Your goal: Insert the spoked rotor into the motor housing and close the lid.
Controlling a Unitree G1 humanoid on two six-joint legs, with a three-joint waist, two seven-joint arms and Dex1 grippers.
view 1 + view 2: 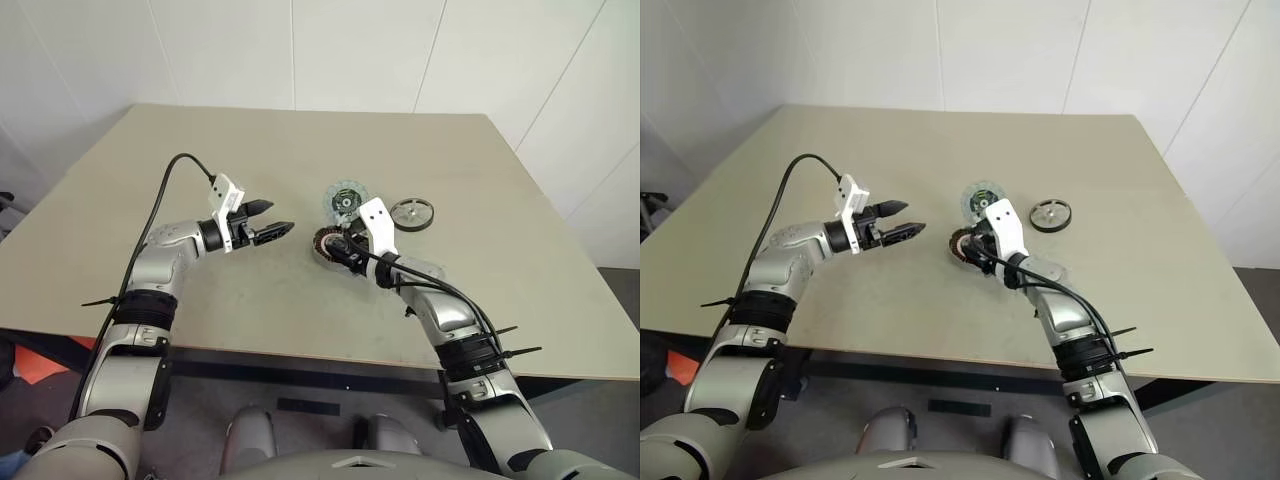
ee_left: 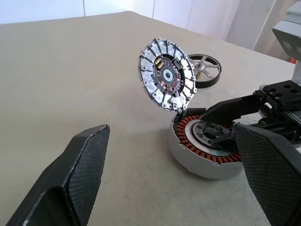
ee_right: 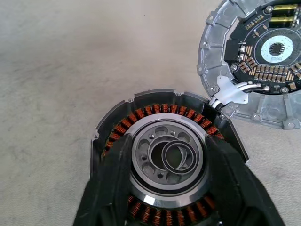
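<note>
Now, as I see it:
Right pincer [image 3: 169, 188]: spread, straddling the motor housing [image 2: 188, 162].
Left pincer [image 1: 268, 220]: spread, empty.
Lid [image 2: 167, 74]: at housing's 12 o'clock.

Head eyes overlook table [image 1: 120, 200]; wrists close on motor housing [image 3: 117, 117].

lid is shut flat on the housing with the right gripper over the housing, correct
Not shut. The lid stands open, tilted up at the edge of the housing, leaving the copper windings bare; the left wrist view shows this. The right gripper is indeed over the housing.
</note>
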